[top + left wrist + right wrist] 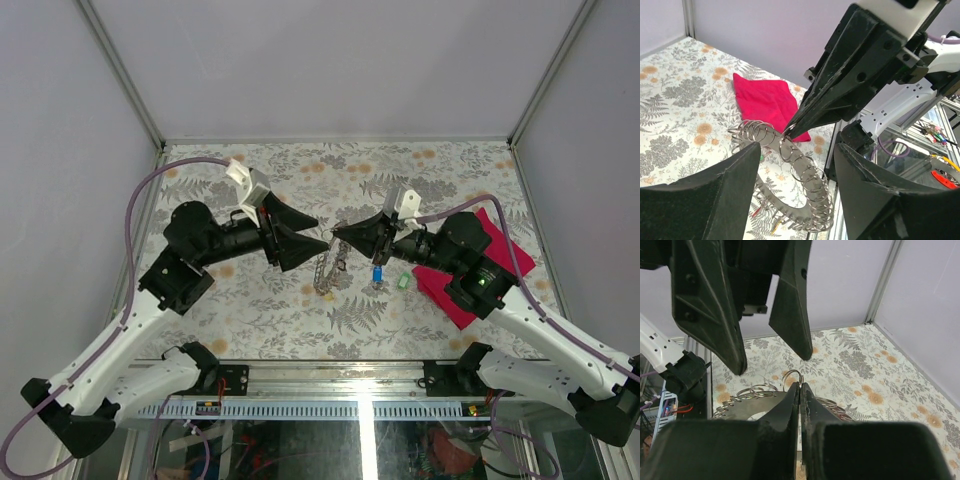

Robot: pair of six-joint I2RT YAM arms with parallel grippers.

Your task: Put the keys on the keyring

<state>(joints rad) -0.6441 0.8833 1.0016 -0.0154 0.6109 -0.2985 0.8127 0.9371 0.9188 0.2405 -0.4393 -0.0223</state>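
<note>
The keyring, a grey flat ring edged with many small wire loops, hangs tilted above the table. My right gripper is shut on one small loop at the ring's top edge, also in the top view. My left gripper faces it with both fingers spread, open, the keyring between them and touching neither; in the top view it sits just left of the right one. The blue-headed key and the green-headed key lie on the table under the right arm.
A red cloth lies at the right under the right arm, also in the left wrist view. Small red and yellow keys lie on the table below the keyring. Metal posts and walls bound the flowered table.
</note>
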